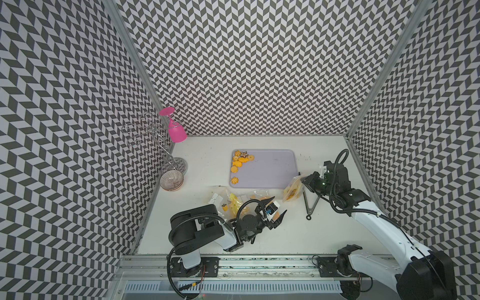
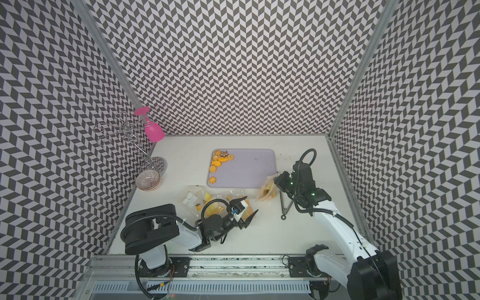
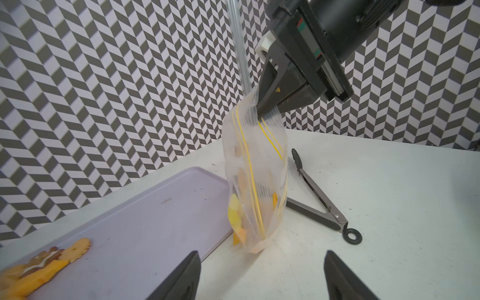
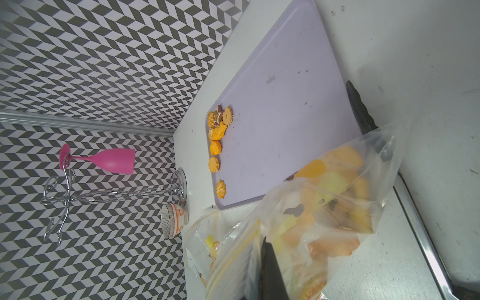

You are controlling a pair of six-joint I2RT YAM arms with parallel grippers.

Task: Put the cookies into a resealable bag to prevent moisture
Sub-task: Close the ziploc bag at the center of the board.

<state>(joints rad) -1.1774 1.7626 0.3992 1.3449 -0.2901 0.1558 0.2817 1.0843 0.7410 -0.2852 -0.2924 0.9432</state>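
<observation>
Nearest, the left fingers (image 3: 181, 275) stand spread, grasping nothing, above the bench (image 1: 298, 239). The right fingers (image 3: 262, 109) are clenched on the top edge of the resealable bag (image 3: 255, 181), which stands upright at the 4 o'clock corner of the tray (image 1: 272, 168). Some cookies (image 1: 238, 163) cluster at its 10 o'clock corner, others sit inside the bag. Metal tongs (image 3: 318, 193) lie at the bag's 4 o'clock.

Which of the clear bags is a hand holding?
The cookie-filled bag beside the tray, pinched at its top by the right hand; the other bags lie flat on the table.
</observation>
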